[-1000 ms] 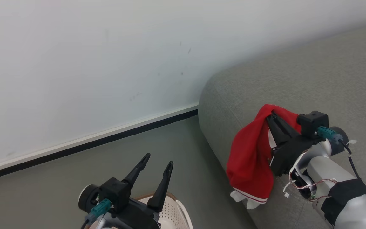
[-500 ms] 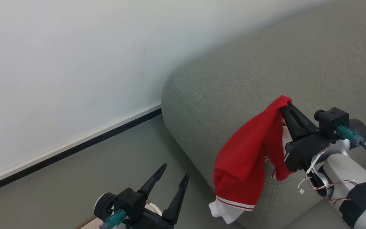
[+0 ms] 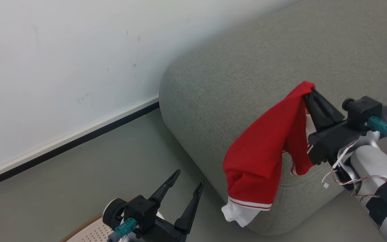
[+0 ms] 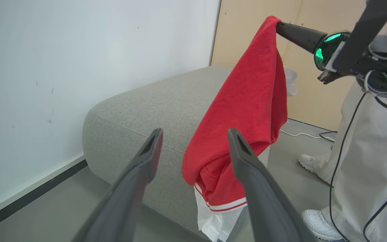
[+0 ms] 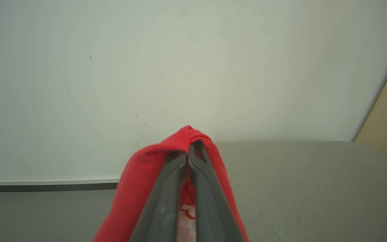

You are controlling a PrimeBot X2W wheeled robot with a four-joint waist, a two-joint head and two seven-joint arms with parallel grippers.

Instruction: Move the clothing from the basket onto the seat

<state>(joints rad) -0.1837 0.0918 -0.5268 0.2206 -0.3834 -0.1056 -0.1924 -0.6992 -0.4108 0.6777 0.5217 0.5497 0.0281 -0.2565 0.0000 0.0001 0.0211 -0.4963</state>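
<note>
Head view: my right gripper (image 3: 310, 91) has its fingers pressed together on the top fold of the clothing (image 3: 259, 158), pinching it. From that pinch the red garment hangs with its long axis running down toward 7 o'clock, across the rounded front corner of the seat (image 3: 233, 64). I cannot tell whether the cloth touches the cushion. The hem, with white striped trim and white lining, dangles below the cushion's edge. The open seat top lies at 11 to 12 o'clock from the fingertips, so I judge the load must travel that way before release, or its bulk may slide off. The right arm is the nearer. My left gripper (image 3: 190, 177) is spread and empty at 7 o'clock, over the basket (image 3: 94, 232), well apart from the garment
</note>
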